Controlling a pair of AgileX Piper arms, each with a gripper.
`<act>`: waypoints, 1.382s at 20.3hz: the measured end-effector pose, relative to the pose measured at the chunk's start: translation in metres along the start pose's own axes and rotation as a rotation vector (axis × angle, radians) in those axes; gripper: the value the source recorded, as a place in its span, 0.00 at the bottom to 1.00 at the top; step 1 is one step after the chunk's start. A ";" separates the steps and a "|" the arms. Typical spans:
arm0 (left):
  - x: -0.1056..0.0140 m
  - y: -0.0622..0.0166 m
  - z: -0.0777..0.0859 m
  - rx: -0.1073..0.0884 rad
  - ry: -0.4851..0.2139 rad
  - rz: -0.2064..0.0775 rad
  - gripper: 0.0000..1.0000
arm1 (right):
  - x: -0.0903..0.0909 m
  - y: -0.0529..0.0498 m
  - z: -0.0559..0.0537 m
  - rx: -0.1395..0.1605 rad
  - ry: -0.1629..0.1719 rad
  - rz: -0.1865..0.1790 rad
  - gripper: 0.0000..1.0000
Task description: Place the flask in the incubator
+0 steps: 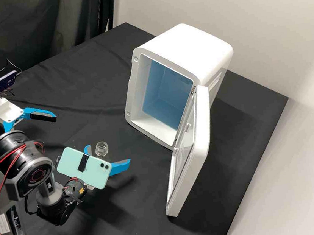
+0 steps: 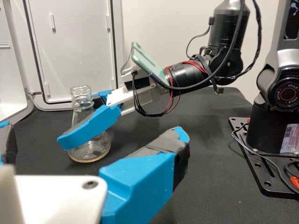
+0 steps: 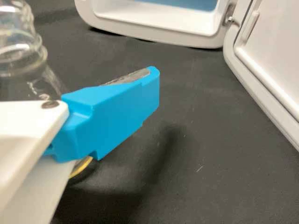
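A small clear glass flask (image 1: 101, 148) stands upright on the black bench, in front of the incubator's open mouth. My right gripper (image 1: 108, 154) is open at bench height, one blue finger on each side of the flask (image 2: 81, 100). One of its fingers (image 3: 117, 102) lies beside the flask's glass (image 3: 18, 42). The white incubator (image 1: 191, 52) has a blue inside, and its door (image 1: 191, 147) is swung wide open. My left gripper (image 1: 30, 123) hovers open and empty at the far left of the bench, a blue finger (image 2: 149, 177) low in its own view.
A mint-green phone (image 1: 85, 172) is strapped on top of the right arm's wrist. The open door (image 3: 271, 70) stands to the right of the flask. The bench edge (image 1: 249, 182) runs behind the door. An arm base (image 2: 275, 116) stands on the bench.
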 end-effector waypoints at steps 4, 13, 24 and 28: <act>0.000 0.0000 0.000 0.000 0.000 0.000 1.00 | -0.001 0.003 -0.005 -0.021 0.000 0.036 1.00; 0.001 0.0011 0.000 0.001 -0.001 0.005 1.00 | 0.000 0.000 -0.009 -0.028 0.016 0.024 1.00; 0.001 0.0011 0.000 0.001 -0.001 0.005 1.00 | 0.003 -0.011 -0.014 -0.036 0.040 -0.031 1.00; 0.001 0.0011 0.000 0.001 -0.001 0.005 1.00 | 0.004 -0.013 -0.013 -0.028 0.024 -0.035 1.00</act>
